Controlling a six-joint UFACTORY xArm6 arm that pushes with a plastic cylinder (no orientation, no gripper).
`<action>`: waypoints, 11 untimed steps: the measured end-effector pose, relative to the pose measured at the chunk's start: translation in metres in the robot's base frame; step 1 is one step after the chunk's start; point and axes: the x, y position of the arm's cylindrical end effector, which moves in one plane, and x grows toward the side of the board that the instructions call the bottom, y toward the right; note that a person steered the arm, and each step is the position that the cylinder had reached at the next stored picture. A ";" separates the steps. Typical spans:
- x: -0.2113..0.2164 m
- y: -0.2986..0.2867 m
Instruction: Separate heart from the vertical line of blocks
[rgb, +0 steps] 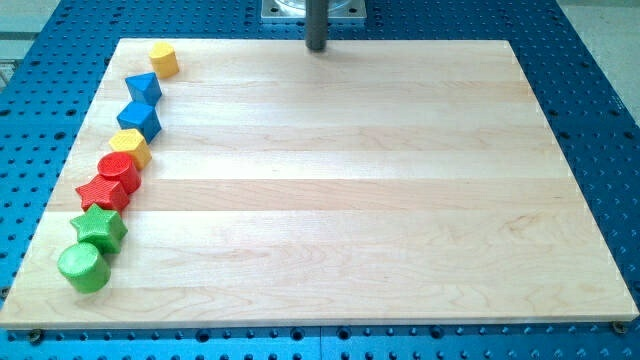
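Yellow heart likely light, rigid, slippery; push on view's-left flank. End effector bare rod, gripping nothing; my tip well apart.

one view | high, angled down | whole board in frame

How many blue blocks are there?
2. Both sit in the line of blocks at the view's left: one blue block just below the top yellow block, the other blue block right under it. None seems hidden.
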 end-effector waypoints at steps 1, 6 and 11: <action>-0.001 -0.068; 0.001 -0.228; 0.095 -0.054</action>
